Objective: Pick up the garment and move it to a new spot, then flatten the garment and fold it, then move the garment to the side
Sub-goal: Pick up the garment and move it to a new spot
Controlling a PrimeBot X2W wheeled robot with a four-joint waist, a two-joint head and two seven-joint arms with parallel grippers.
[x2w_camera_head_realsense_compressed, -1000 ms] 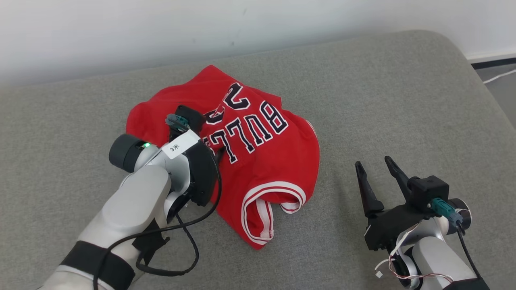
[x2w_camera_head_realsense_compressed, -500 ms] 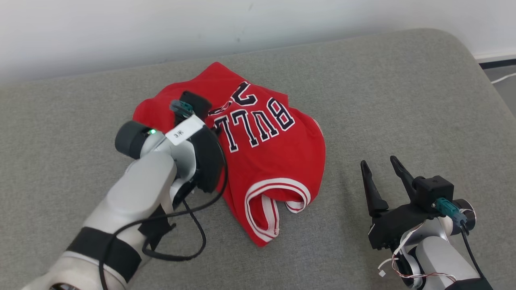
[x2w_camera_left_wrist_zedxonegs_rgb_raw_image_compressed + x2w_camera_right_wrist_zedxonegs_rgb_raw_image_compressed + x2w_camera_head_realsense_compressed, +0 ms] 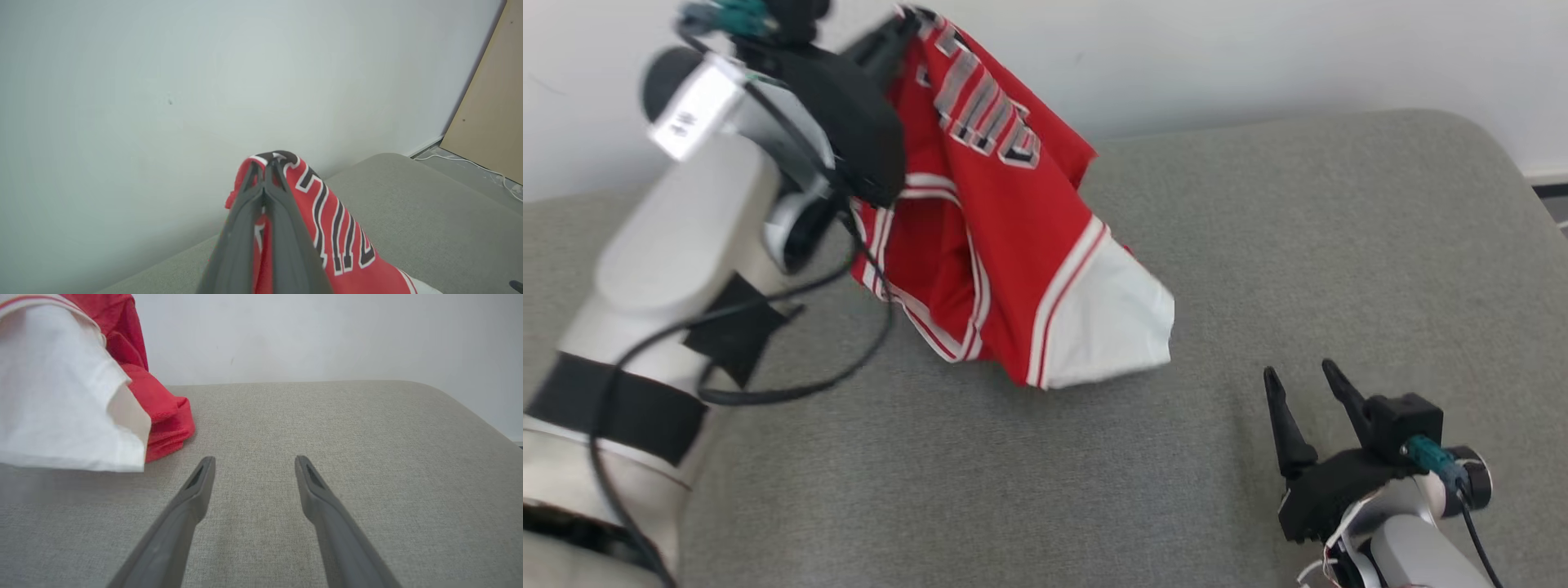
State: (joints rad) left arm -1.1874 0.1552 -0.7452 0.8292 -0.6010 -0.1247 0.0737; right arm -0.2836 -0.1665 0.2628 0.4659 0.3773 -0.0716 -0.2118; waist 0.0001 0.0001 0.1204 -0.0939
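Item: garment, a red sleeveless jersey in soft knit with white and red striped trim, dark white-outlined lettering and one plain white panel. Change noted: a second ago it lay crumpled on the grey cushion with the left gripper open above it; that gripper has since clamped on a pinch of cloth near the lettering and risen, so the jersey now hangs high against the pale wall. In the left wrist view the two dark fingers lie pressed together with red fabric bunched at their tips. Position: draped in loose cone-like folds below the left gripper; in the right wrist view its lowest red fold seems to rest on the cushion. Bearing on task: pick-up appears done, and carrying to a new spot is judged the step in hand; flattening and folding remain. Right gripper: low at the near right, fingers spread apart and holding nothing, close to the white panel. Cushion: coarse woven fabric, rounded corner. Black cable looped along the left forearm
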